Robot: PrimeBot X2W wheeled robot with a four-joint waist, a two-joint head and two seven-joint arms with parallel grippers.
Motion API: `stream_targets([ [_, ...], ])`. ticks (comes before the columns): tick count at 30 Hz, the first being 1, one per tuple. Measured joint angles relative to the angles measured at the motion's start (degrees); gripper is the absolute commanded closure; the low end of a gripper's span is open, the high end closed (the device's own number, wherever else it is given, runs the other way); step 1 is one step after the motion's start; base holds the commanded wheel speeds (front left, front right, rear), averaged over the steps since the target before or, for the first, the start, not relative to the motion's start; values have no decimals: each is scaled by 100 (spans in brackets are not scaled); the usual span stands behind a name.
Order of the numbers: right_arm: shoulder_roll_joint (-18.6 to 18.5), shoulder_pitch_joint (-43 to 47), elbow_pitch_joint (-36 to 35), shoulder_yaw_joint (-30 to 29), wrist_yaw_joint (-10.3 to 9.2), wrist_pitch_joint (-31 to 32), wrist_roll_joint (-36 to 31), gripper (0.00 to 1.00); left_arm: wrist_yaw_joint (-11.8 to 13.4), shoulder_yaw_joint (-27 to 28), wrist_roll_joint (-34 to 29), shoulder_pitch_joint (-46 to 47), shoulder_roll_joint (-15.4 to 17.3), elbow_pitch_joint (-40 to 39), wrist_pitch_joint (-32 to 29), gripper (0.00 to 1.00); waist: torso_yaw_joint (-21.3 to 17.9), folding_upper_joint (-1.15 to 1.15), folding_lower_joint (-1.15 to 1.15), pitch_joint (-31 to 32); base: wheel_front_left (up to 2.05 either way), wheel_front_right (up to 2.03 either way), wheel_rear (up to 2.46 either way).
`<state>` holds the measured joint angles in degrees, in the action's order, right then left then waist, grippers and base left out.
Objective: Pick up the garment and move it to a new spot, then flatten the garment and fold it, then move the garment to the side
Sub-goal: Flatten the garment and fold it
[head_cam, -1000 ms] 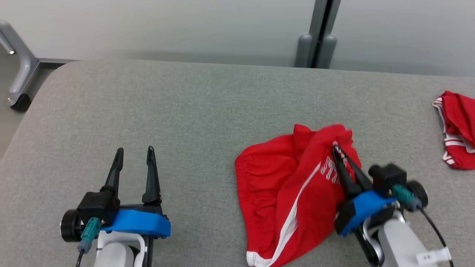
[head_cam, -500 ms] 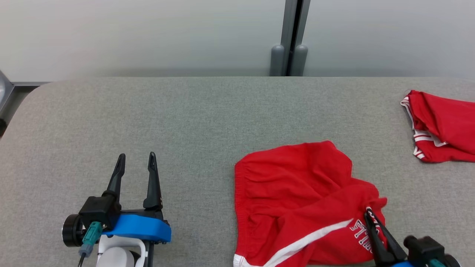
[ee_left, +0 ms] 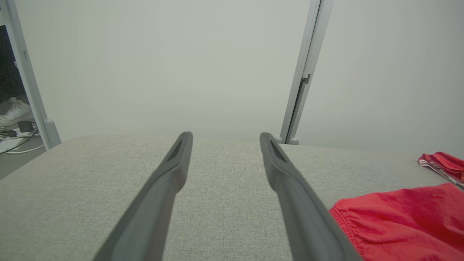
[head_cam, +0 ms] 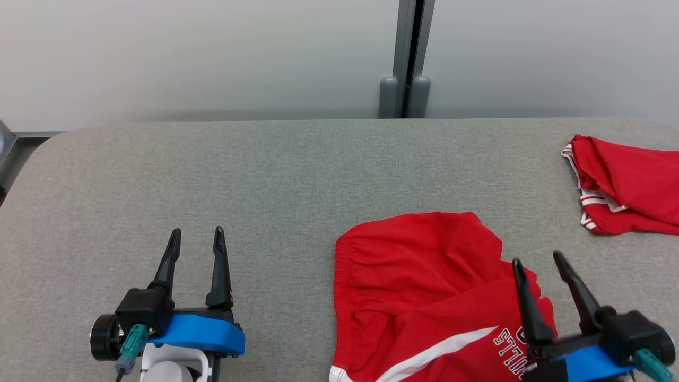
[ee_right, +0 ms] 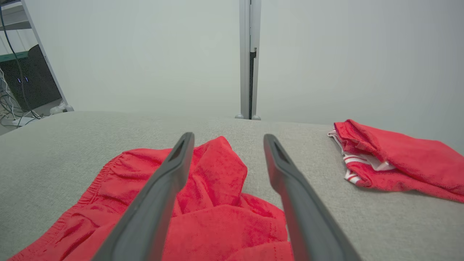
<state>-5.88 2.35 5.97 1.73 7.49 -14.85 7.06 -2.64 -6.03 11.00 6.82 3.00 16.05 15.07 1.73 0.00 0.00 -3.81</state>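
surface: grey fabric-covered table (head_cam: pixel 212 170), rounded corners | wall: pale plain panels (head_cam: pixel 185 53), soft even light | joint: grey upright post (head_cam: pixel 406 53) between panels, two rounded feet behind the table's far edge | floor: grey (ee_left: pixel 16 159), cables (ee_left: pixel 14 136), white shoe (ee_left: pixel 12 112) | side: dark cabinet (ee_right: pixel 36 79)

**A:** Entry one, head view?
**B:** Mounted high, facing forward and down across the grey surface (head_cam: pixel 265 175). The wall and grey post (head_cam: pixel 407 53) are at top, the left gripper (head_cam: pixel 197 231) lower left, the right gripper (head_cam: pixel 536 258) lower right.
**A:** Entry two, left wrist view?
**B:** Low, close over the surface, aimed along its own fingers (ee_left: pixel 159 195) at the wall. The red garment (ee_left: pixel 398 217) sits at the right edge.
**A:** Entry three, right wrist view?
**B:** Equally low, same heading, directly above that garment. The second garment (ee_right: pixel 398 159) lies to the right.
**A:** Overlap?
**B:** All three share the post, the garment and the surface's far edge. The red sliver at the left wrist view's right border is probably the second garment.
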Motion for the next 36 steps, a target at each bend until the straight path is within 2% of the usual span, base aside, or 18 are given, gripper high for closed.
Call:
stream_targets([
  [5, 75, -528, -92, -37, 0, 73, -47, 0, -7, 3, -5, 3, 0, -9, 0, 0, -11, 0, 0, -59, 0, 0, 0],
  [11, 174, -1054, 270, -261, 0, 192, -92, 0, -26, 1, -42, 29, 0, -1, 0, 0, 31, 0, 0, -108, 0, 0, 0],
  [23, 248, -1231, 760, -363, 0, 276, -121, 0, -51, -27, -101, 162, 8, 8, 0, 0, -7, 0, 0, -196, 0, 0, 0],
  [30, 259, -1313, 693, -364, 0, 370, -122, 0, -250, -465, -245, 895, 15, 208, -77, 0, -138, 0, 0, -330, 0, 0, 0],
  [36, 259, -1381, 619, -324, 0, 438, -122, 0, -397, -1035, -256, 1702, 16, 725, -613, 0, -309, 0, 0, -528, 0, 0, 0],
])
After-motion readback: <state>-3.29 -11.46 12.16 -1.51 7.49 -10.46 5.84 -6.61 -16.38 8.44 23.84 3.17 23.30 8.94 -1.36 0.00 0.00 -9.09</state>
